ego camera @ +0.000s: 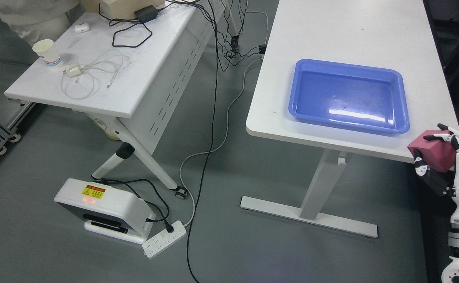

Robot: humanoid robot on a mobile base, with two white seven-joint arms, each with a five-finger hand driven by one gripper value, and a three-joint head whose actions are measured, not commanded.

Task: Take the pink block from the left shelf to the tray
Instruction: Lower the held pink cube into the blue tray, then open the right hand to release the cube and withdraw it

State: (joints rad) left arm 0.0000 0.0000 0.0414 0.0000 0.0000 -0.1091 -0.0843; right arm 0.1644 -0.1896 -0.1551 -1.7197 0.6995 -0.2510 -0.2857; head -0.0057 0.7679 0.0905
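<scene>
The right hand (437, 157) enters from the lower right edge of the head view and is closed around the pink block (430, 151), with fingers (443, 136) over the block's top and the thumb beneath it. The block is held in the air, off the near right corner of the white table (331, 43), just above the level of its front edge. The blue tray (400, 118) lies up and to the left of the hand, on the table, and holds nothing. The left hand is not in view. Probable remaining step: raise the block further above the table edge, carry it left and forward over the tray rim, then release. Risks: if the hand moves left without first rising, the block may strike the tray rim and shift in the grasp. A release short of the rim would land the block on the table or floor. The grasp appears shallow, so slip is possible.
</scene>
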